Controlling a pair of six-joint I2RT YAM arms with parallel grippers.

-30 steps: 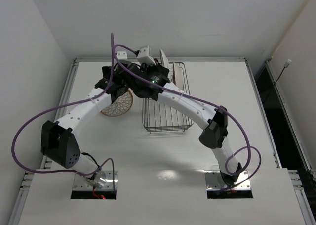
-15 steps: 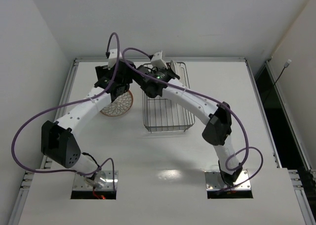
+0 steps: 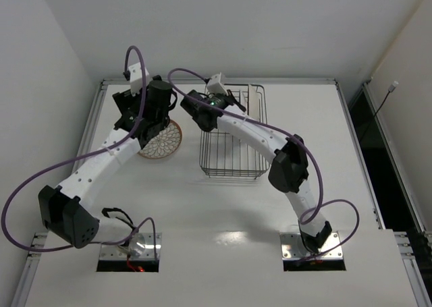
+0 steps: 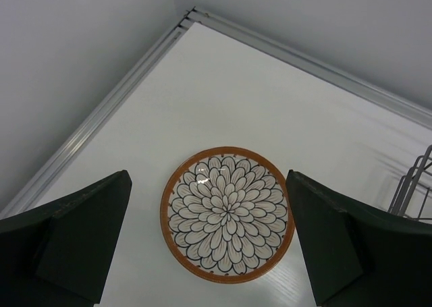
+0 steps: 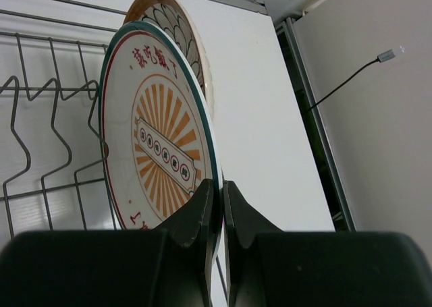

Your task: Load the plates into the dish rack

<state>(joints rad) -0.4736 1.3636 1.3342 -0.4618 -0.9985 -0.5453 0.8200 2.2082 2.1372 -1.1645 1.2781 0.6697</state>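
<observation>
A petal-patterned plate (image 4: 227, 214) with an orange rim lies flat on the table (image 4: 270, 98), left of the dish rack (image 3: 233, 152). My left gripper (image 4: 208, 185) hovers above it, open, one finger on each side and clear of it. My right gripper (image 5: 216, 196) is shut on the rim of a sunburst plate (image 5: 158, 145) with a green edge, which stands upright among the rack's wires (image 5: 40, 125). Close behind it, another brown-rimmed petal plate (image 5: 177, 20) stands on edge. In the top view the flat plate (image 3: 162, 142) is partly under the left gripper (image 3: 145, 111).
The table's raised metal edge (image 4: 101, 115) runs close to the left of the flat plate and along the back. The walls stand just beyond it. The rack's corner wires (image 4: 408, 189) rise to the right of the left gripper. Purple cables loop over both arms.
The left arm has swung left, away from the right wrist, and now hangs over the flat plate. The right gripper still holds its plate at the rack's back end.
</observation>
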